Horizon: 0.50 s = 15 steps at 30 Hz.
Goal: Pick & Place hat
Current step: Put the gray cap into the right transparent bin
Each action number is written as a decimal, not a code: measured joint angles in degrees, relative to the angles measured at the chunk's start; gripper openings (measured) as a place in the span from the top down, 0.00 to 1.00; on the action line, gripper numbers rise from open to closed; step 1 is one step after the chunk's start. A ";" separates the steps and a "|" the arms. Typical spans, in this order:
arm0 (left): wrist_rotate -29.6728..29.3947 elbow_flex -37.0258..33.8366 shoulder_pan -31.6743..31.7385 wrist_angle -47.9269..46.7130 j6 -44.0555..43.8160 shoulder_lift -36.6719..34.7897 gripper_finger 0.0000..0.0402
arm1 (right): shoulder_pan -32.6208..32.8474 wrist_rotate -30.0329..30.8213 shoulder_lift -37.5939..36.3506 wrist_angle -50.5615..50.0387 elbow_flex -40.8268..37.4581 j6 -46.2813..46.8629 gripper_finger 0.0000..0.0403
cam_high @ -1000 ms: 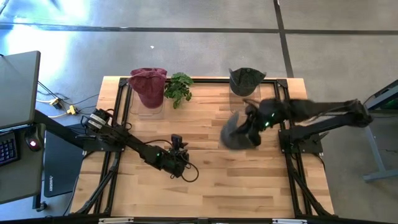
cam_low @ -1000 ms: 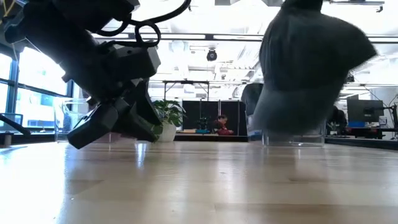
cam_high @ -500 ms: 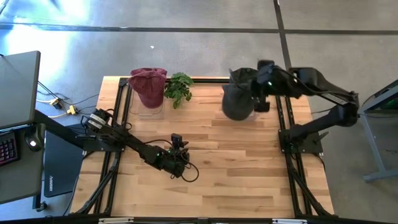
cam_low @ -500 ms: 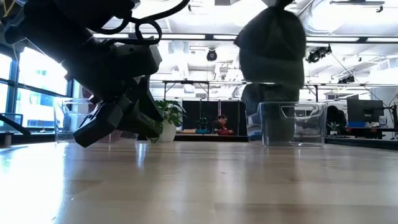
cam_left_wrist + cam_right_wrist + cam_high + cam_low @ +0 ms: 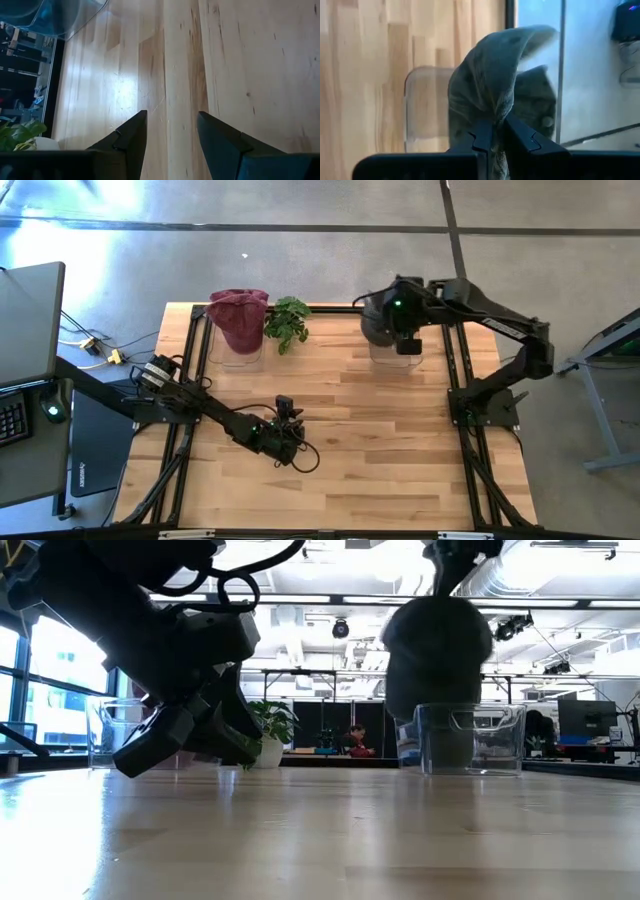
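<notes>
1. While the left gripper (image 5: 287,442) is kept spread above bare wood, well away from the clear bin (image 5: 470,740), nothing is held.
2. Carried from mid-table, the grey hat (image 5: 383,320) is now hung over that bin, pinched by the right gripper (image 5: 495,131); only release seems left.

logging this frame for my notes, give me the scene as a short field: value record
right gripper: shut on the grey hat, held above the clear bin at the table's far right
grey hat: hanging from the pinch, not released
left gripper: open, empty, low over the wooden table near its middle
maroon hat: on the far left bin
plant: beside the maroon hat
</notes>
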 joint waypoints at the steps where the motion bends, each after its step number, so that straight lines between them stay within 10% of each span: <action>1: 0.00 0.00 -0.01 0.00 0.00 0.00 0.59 | 0.00 0.20 0.75 -0.75 0.00 0.00 0.94; 15: 1.51 0.00 -0.04 -0.42 -0.44 0.00 0.59 | -2.30 3.89 2.82 -2.50 -0.02 -5.18 0.94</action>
